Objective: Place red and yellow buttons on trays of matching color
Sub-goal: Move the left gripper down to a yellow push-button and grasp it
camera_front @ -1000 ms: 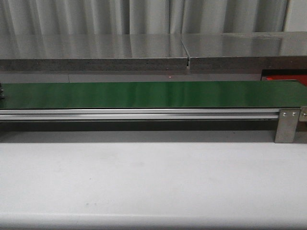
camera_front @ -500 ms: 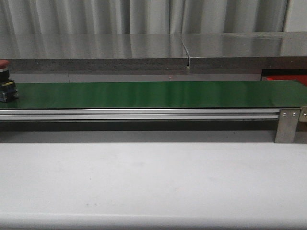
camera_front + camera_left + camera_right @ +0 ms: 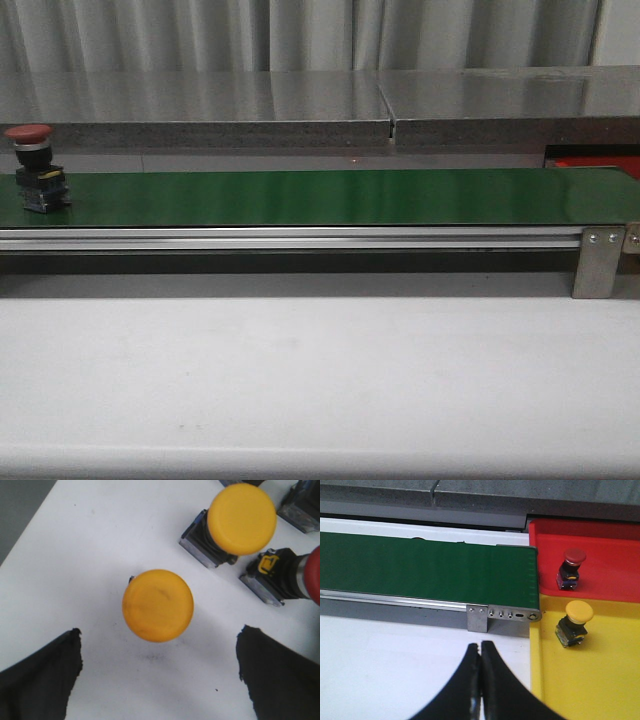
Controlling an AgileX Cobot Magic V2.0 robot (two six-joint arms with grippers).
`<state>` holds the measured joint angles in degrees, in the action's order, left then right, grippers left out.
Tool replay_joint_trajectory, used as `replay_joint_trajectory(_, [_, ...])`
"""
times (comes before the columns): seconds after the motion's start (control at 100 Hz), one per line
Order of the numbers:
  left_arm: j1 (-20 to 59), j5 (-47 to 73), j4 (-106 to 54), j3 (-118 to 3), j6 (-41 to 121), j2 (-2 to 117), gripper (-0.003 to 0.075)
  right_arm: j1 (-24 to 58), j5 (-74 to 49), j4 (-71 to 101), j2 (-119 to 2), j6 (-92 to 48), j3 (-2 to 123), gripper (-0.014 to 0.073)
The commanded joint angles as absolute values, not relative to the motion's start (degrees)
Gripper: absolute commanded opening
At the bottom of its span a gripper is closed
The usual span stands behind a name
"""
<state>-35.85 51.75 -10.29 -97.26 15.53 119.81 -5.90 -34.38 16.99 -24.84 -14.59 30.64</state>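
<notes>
Front view: 1 red button point(image 3: 36, 165) stands at the green belt's point(image 3: 330, 196) left end.

Left wrist view: left gripper point(image 3: 159, 677) spread above a yellow button point(image 3: 157, 605).

Right wrist view: right gripper point(image 3: 480, 652) pressed together; red tray point(image 3: 610, 565) and yellow tray point(image 3: 600, 680) each hold 1 matching button. Judged step: awaiting the belt's button; next, the right gripper must open.

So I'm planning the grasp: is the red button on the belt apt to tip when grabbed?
Probably. The red button stands upright on the green belt, its wide cap over a narrow neck and small base, so it looks top-heavy. It looks stiff; the smooth cap may slip.
</notes>
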Motion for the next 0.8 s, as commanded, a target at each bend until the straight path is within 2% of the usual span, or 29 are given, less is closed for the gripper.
replay_joint_trajectory(0.0, [-36.0, 48.0, -11.5, -98.8, 16.8, 117.4, 0.0600, -6.1, -30.3, 17.7, -24.9, -15.0, 32.2, -0.0067])
replay_joint_trajectory(0.32, [-36.0, 43.1, -11.5, -98.8, 17.0, 119.4, 0.0600, -6.1, -30.3, 17.7, -24.9, -15.0, 32.2, -0.0067])
replay_joint_trajectory(0.7, [-36.0, 42.8, -12.0, -98.8, 17.0, 121.8, 0.0600, -6.1, -30.3, 17.7, -24.9, -15.0, 32.2, -0.0067])
replay_joint_trajectory(0.79, [-36.0, 42.1, -12.0, -98.8, 17.0, 121.8, 0.0579, -6.1, -30.3, 17.7, -24.9, -15.0, 32.2, -0.0067])
